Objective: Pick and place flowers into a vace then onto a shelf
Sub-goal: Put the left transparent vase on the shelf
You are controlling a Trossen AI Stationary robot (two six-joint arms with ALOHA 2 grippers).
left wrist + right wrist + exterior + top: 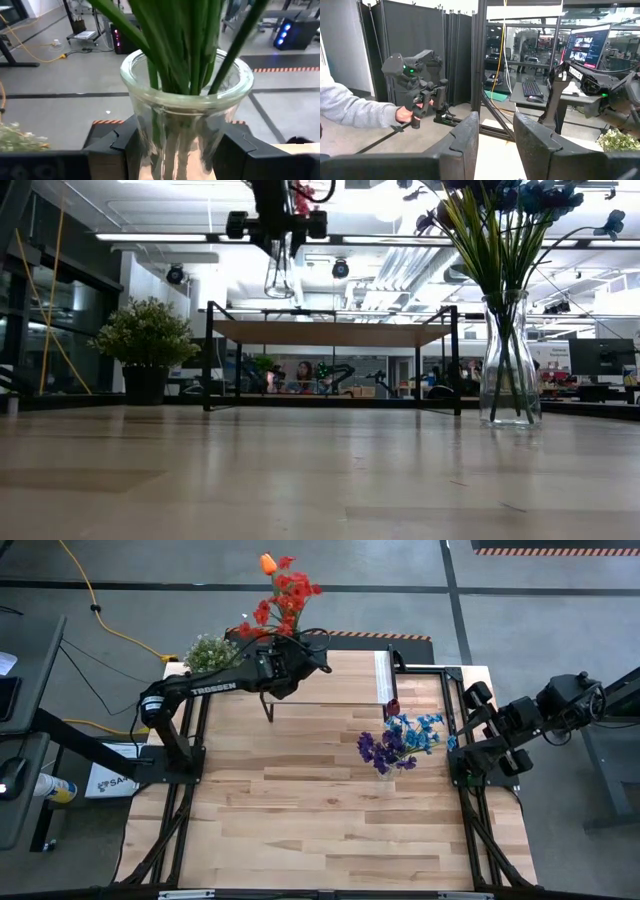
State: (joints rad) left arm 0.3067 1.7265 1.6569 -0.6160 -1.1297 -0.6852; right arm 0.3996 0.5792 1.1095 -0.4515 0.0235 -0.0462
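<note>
My left gripper is shut on a clear glass vase that holds red flowers and an orange tulip on long green stems. In the low view the vase hangs over the shelf, a light wood plank on thin black legs at the table's far side. A second glass vase with purple and blue flowers stands on its base on the table, right of centre. My right gripper waits open and holding nothing at the table's right edge. My left gripper pinches the vase's neck just below the rim, one finger on each side. The fingers lie about level and come from the table's near side. The vase hangs upright below the gripper, its base clear of the shelf top.
A bushy pale-green potted plant stands at the table's far left corner, beside the shelf. A white strip marks the shelf's right end. The near half of the wooden table lies bare. A person's hand with a controller shows beyond the table.
</note>
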